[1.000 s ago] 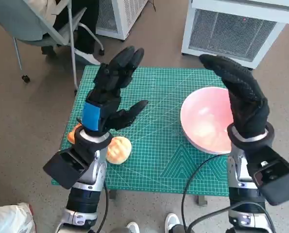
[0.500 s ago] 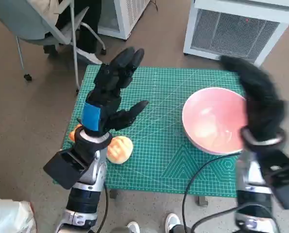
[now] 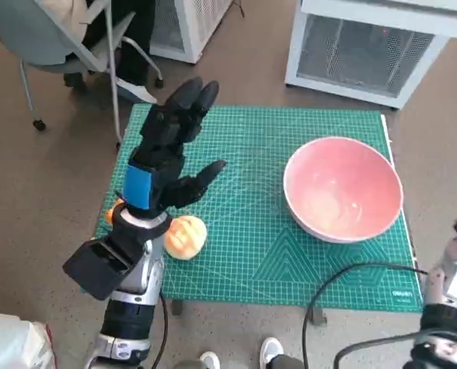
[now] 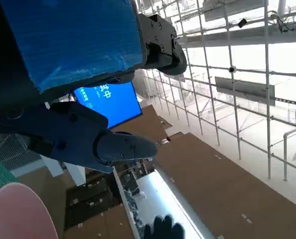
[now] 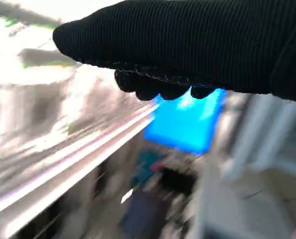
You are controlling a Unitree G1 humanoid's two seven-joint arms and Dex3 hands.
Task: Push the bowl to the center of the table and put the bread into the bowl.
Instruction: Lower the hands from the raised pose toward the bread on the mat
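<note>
Near right mat edge — bowl [image 3: 343, 188] | bread [image 3: 185, 236] by left edge | left hand [image 3: 169, 154] splayed, empty | right hand [image 5: 187, 45] — can't tell

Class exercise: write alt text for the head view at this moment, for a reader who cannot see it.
A pink bowl sits empty on the right side of a green cutting mat, with a round orange-and-cream bread near the mat's left edge. The robot's left hand, fingers spread and holding nothing, is raised above the bread.

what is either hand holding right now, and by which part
Nothing is held. The left hand is raised above the mat, fingers spread and empty. The right hand grips nothing. The bread lies untouched.
</note>
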